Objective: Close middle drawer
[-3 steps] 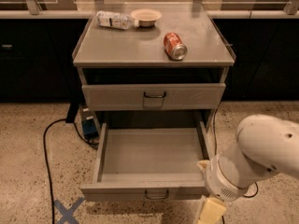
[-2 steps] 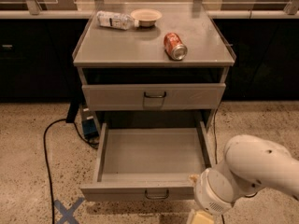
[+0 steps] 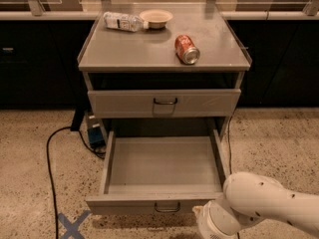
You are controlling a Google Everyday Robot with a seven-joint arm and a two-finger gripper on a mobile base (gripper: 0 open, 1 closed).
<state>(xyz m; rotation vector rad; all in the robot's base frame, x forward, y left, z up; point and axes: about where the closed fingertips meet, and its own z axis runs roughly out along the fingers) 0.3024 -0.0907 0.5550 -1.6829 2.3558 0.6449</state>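
The middle drawer (image 3: 164, 166) is pulled far out of the grey cabinet. It is wide, shallow and empty, and its short front panel (image 3: 144, 203) carries a small dark wire handle (image 3: 167, 208). My white arm (image 3: 249, 210) comes in from the bottom right, with its rounded wrist just right of the handle and close to the front panel. My gripper is mostly below the bottom edge of the camera view.
The drawer above (image 3: 164, 102) is shut. On the cabinet top (image 3: 129, 46) lie a red can (image 3: 187, 49), a plastic bottle (image 3: 122, 21) and a bowl (image 3: 156, 18). A black cable (image 3: 49, 163) and a blue cross mark (image 3: 72, 225) are on the floor at left.
My arm has moved left and down towards the drawer's front panel. One pale fingertip seen earlier has dropped out of view. The drawer has not moved.
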